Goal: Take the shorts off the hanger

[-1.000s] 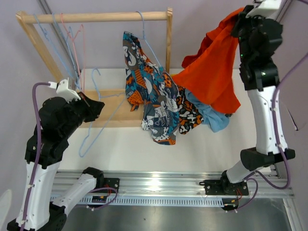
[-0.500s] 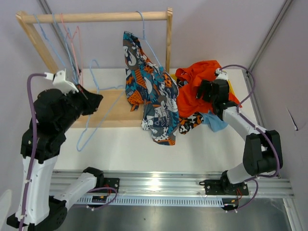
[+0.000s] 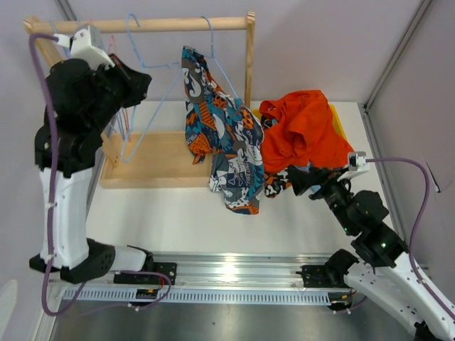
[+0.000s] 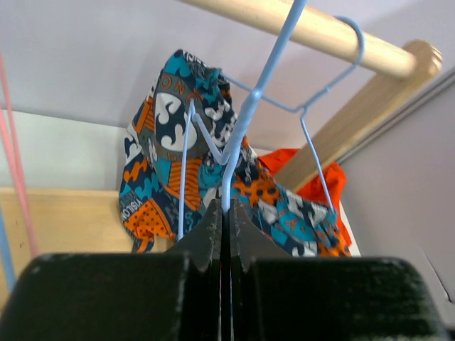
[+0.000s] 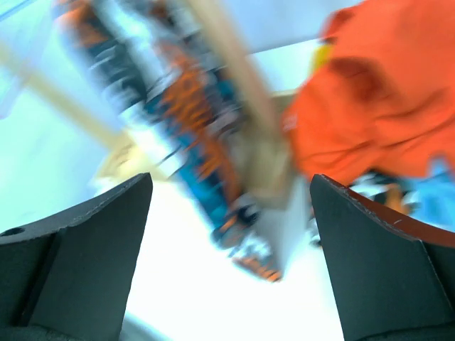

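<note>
At the rod (image 4: pixel 313 30), left end effector (image 4: pixel 226 209) clamps a bare hanger (image 4: pixel 250 106); seat hook before release. Right end effector (image 5: pixel 229 177) gapes, empty.

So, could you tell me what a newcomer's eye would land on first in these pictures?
Probably the bright red-orange shorts heaped on the table right of the wooden rack, and the blue-orange-white patterned shorts hanging from a light blue hanger on the rail. At upper left, the left arm's jaws are shut on a bare light blue hanger beside that rail.
</note>
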`<state>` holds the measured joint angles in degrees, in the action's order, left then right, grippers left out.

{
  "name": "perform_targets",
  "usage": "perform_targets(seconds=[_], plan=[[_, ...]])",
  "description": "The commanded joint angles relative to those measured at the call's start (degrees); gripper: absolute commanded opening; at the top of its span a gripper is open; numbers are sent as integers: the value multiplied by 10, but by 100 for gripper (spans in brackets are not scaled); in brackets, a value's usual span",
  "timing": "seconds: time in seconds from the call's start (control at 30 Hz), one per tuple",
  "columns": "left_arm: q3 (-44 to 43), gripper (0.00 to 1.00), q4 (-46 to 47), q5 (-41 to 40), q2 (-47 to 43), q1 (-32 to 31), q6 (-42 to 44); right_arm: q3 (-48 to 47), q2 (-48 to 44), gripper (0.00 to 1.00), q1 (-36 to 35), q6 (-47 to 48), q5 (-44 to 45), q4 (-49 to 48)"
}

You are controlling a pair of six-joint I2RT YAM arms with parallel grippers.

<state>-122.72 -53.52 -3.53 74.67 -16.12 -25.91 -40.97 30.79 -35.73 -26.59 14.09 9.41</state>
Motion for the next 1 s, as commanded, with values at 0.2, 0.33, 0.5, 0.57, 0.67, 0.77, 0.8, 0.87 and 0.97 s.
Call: perform_targets(seconds=[0.2, 0.33, 0.5, 0.57, 0.67, 0.77, 0.8, 0.87, 0.97], plan=[[-122, 0, 62, -21, 159, 16, -12, 10, -86, 99, -176, -49, 109, 186], [-175, 0, 65, -19, 213, 25, -12, 11, -95, 99, -194, -55, 111, 206], [-162, 0, 68, -33, 210, 35, -1, 30, -96, 99, -197, -63, 100, 199], [-151, 0, 57, -40, 206, 38, 3, 34, -94, 99, -197, -64, 98, 190], [-113, 0, 50, -58, 183, 39, 11, 36, -87, 99, -198, -61, 97, 178], [-57, 3, 63, -74, 144, 39, 17, 34, -80, 99, -198, -58, 98, 177], [-46, 7, 68, -77, 133, 39, 20, 33, -79, 99, -199, -56, 100, 178], [-24, 15, 72, -82, 112, 39, 22, 28, -84, 99, -199, -55, 103, 183], [-23, 36, 62, -81, 106, 40, 25, 22, -91, 99, -199, -54, 108, 195]])
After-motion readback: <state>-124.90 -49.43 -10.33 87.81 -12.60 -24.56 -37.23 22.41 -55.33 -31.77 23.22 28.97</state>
